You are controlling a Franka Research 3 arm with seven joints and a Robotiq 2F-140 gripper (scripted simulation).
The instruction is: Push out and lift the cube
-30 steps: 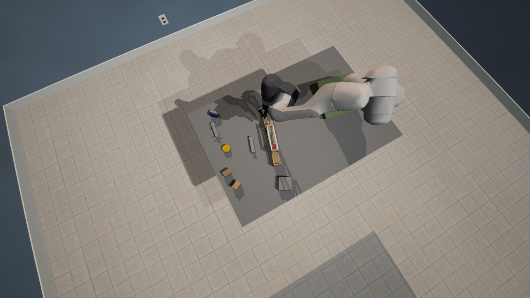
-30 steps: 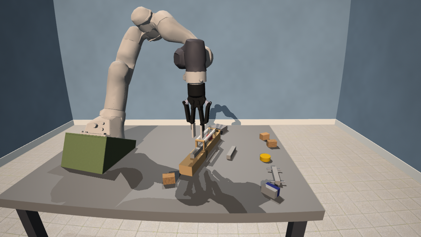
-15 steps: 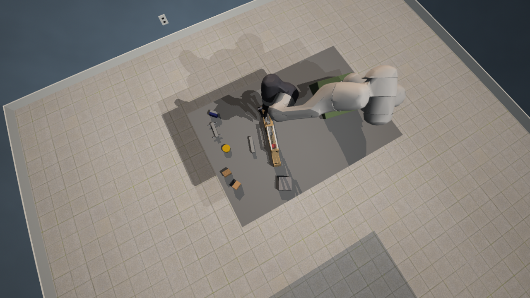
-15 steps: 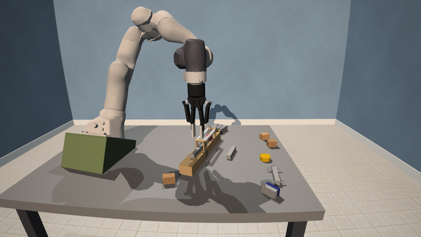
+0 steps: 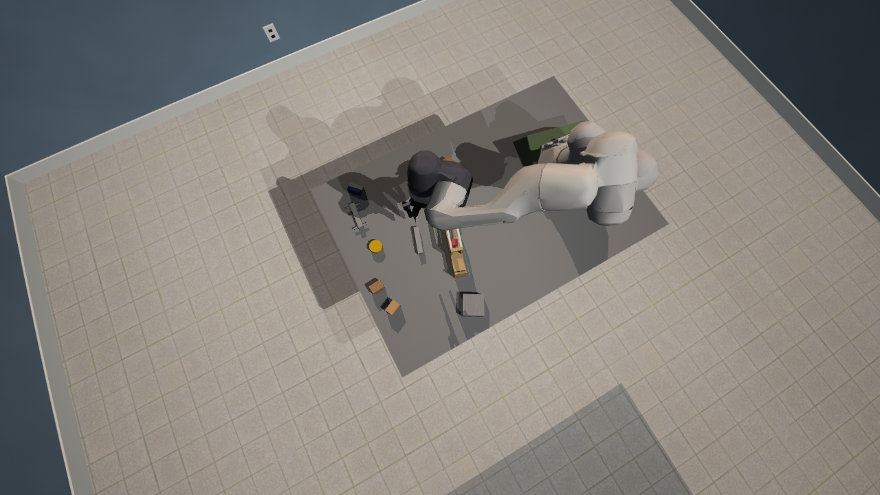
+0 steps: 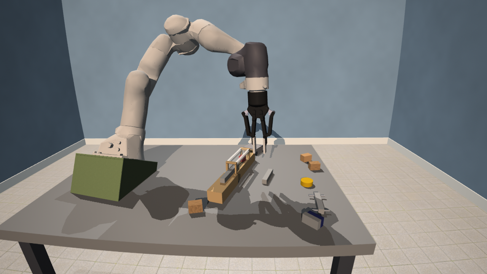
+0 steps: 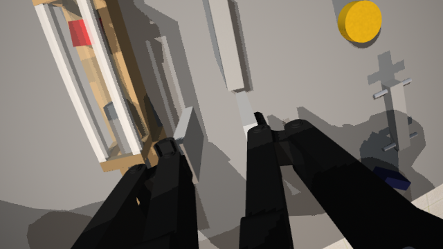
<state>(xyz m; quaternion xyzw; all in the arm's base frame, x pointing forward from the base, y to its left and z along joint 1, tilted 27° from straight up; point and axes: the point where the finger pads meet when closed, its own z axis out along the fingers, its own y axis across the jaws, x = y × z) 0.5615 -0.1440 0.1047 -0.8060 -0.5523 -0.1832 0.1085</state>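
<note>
One red cube [image 5: 454, 242] [image 6: 241, 158] [image 7: 79, 32] inside the wooden channel [image 5: 457, 265] [image 6: 214, 195] [image 7: 122, 162], beneath the white roof rails [image 6: 234, 155] [image 7: 71, 83], not out past either end. Also in the channel, a grey bar [image 6: 227, 176] [image 7: 119, 129], apart from the cube, jutting onto the open ledge nearest the exterior view. Above the table [image 5: 522, 246] [image 6: 187, 250] [image 7: 277, 69], the Robotiq gripper [image 5: 410, 211] [image 6: 259, 151] [image 7: 219, 115], pointing down beside the channel, fingers partly spread, nothing pinched between. Farther to that side, a loose grey bar [image 5: 417, 240] [image 6: 267, 176] [image 7: 230, 45], then a yellow disc [image 5: 375, 246] [image 6: 306, 182] [image 7: 363, 21] and a pegged grey bar [image 5: 355, 216] [image 6: 319, 202] [image 7: 399, 114].

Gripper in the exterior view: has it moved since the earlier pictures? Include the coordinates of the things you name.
Yes. In the exterior view, the gripper [image 5: 414, 216] [image 6: 259, 152] [image 7: 219, 115] has shifted right relative to the channel's roof rails [image 5: 449, 240] [image 6: 243, 156] [image 7: 109, 76]; its fingertips now appear to their right.
</note>
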